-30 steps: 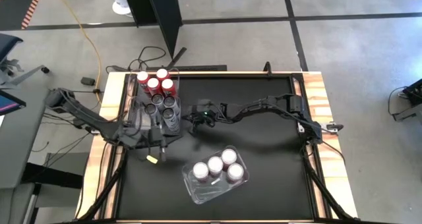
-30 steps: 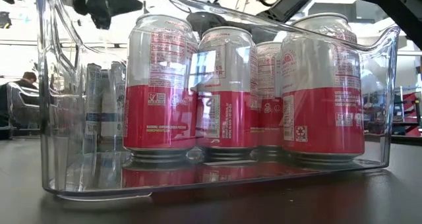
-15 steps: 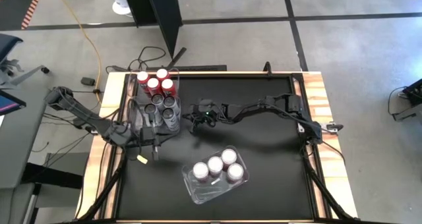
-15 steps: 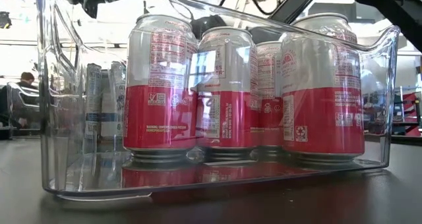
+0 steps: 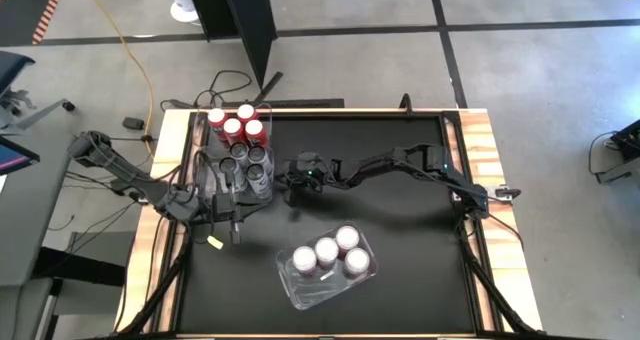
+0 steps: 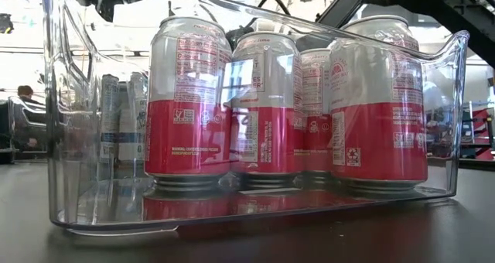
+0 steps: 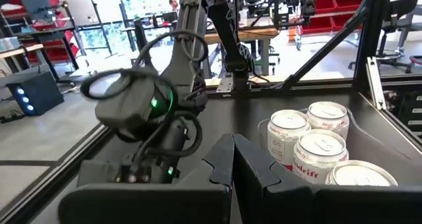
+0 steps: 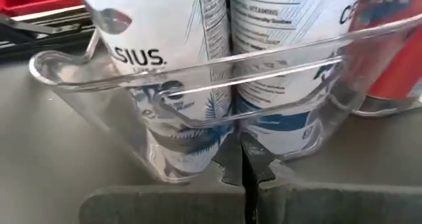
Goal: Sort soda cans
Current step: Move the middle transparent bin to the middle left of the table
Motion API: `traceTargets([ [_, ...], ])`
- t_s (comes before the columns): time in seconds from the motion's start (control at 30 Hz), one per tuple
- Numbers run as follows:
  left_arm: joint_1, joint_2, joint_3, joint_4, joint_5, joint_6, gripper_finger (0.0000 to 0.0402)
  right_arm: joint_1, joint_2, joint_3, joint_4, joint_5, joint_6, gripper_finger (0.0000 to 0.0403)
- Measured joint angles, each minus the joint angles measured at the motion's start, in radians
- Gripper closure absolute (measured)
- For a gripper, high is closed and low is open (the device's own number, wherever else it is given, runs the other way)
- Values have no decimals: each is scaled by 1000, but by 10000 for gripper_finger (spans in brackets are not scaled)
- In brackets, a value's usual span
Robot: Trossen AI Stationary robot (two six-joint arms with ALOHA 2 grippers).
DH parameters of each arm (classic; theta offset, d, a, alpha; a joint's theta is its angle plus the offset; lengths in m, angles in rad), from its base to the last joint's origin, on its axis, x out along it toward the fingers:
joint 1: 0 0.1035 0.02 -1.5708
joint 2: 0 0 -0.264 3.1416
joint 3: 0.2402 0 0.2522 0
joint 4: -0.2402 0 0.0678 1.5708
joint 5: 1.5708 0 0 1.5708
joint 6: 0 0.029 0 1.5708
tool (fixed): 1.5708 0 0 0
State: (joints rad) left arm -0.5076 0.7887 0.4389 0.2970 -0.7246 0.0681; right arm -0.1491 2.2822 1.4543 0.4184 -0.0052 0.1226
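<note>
Black matting covers the bench (image 5: pixel 400 240), with pale wood showing along its side edges. On the left side, the left arm reaches in low, and its end effector (image 5: pixel 234 223) hangs clenched and empty over bare mat, just in front of a clear plastic tub (image 5: pixel 213 175) that runs along the left edge toward the back. At the far end of that tub stand four red cans (image 5: pixel 240 125) with silver tops, packed close; in the near end stand four cans with darker tops (image 5: pixel 247 162), which the right wrist view shows as white cans with blue print (image 8: pixel 198 66) behind the clear wall.

Moving to the middle, the right arm stretches across the bench from the right edge, and its end effector (image 5: pixel 285 176) sits right at that tub's wall, fingers pressed together and gripping nothing; in its own wrist view the shut fingertips (image 8: pixel 245 159) meet right at the tub's clear wall.

Nearer the front edge, slightly right of centre, a second clear tub (image 5: pixel 300 292) lies at an angle and holds four white-and-red soda cans (image 5: pixel 327 250), all upright and clustered at one end. The low view looks through its wall at them (image 6: pixel 186 100), standing shoulder to shoulder.
</note>
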Motion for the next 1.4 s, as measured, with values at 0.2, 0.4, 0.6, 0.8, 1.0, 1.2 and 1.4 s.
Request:
traceTargets([
  [0.2,0,0,0,7,0,11,401,-20,-2,2,-16,-28,7,401],
  [0.4,0,0,0,7,1,14,401,-27,-2,8,-24,-48,1,401],
  [0.6,0,0,3,8,1,14,401,-32,-2,8,-19,-49,-2,401],
  [0.8,0,0,3,6,2,15,401,-25,41,7,-4,-49,2,402],
  [1.0,0,0,4,4,3,13,401,-15,100,17,94,-47,5,402],
  [1.2,0,0,4,0,4,14,402,-18,139,72,88,-72,0,402],
  [1.4,-3,0,4,-3,4,2,402,-18,160,136,32,-78,-16,402],
])
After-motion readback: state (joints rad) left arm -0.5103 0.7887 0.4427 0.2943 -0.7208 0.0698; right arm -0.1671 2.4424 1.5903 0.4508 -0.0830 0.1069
